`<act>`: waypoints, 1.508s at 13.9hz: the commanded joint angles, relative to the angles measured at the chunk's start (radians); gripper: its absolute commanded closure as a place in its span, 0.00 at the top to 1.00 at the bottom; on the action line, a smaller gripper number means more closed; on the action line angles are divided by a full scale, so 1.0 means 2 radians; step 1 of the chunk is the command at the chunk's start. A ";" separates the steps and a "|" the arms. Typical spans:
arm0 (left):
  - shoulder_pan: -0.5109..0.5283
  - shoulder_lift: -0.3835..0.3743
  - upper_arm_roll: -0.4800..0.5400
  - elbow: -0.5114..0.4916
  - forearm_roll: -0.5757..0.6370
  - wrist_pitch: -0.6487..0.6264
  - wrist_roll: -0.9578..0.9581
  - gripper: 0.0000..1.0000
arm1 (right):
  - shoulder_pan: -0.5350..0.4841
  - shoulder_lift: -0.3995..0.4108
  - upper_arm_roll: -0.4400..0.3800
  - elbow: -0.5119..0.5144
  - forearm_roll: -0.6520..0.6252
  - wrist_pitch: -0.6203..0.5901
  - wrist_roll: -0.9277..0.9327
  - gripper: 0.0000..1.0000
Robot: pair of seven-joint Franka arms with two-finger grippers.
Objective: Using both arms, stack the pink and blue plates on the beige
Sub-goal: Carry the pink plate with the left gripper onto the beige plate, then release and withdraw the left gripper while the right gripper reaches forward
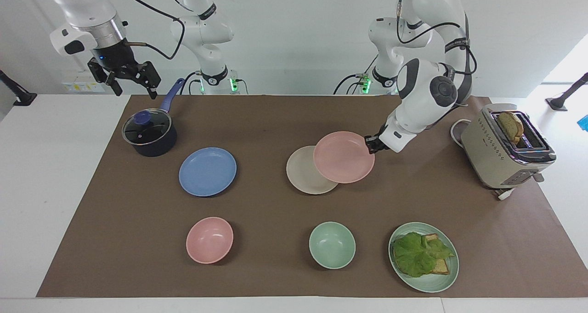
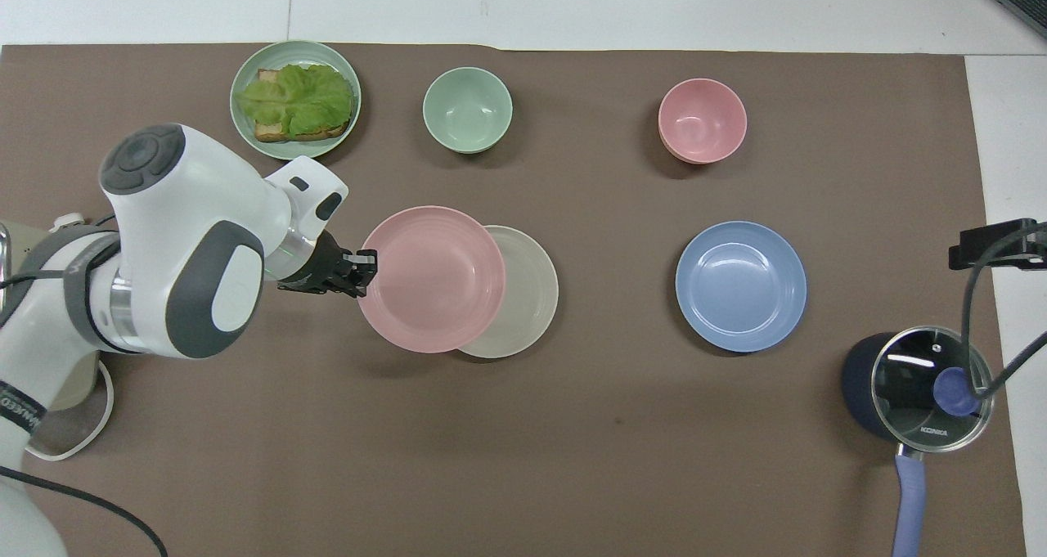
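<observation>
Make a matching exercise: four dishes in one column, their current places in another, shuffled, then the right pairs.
1. round matte pink plate
2. round matte cornflower blue plate
3. round matte cream-beige plate
4. round pale green plate

A. carries lettuce and toast
B. lies bare beside the lidded pot
C. partly covered by another plate
D. held at its rim by the left end effector

1-D, 2-B, 3-C, 4-A

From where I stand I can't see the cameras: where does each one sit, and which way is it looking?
Facing view: high across the table, looking at the robots; shows both arms, left gripper holding the pink plate.
Overhead view: above the robots' end, looking steeply down; shows the left arm, right gripper at the edge.
Both show the beige plate.
</observation>
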 commanded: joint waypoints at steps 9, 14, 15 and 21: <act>-0.059 0.003 0.009 -0.059 -0.029 0.109 -0.031 0.00 | -0.007 -0.004 0.003 -0.008 -0.004 0.002 0.012 1.00; -0.063 0.003 0.008 -0.058 -0.029 0.117 -0.028 0.00 | -0.006 -0.013 0.003 -0.028 -0.003 0.006 0.008 1.00; -0.063 0.003 0.008 -0.058 -0.029 0.117 -0.026 0.00 | -0.007 -0.012 0.003 -0.031 -0.003 0.008 0.008 1.00; -0.062 0.005 0.009 -0.055 -0.029 0.122 -0.025 0.91 | -0.007 -0.018 0.003 -0.046 -0.003 0.027 0.008 1.00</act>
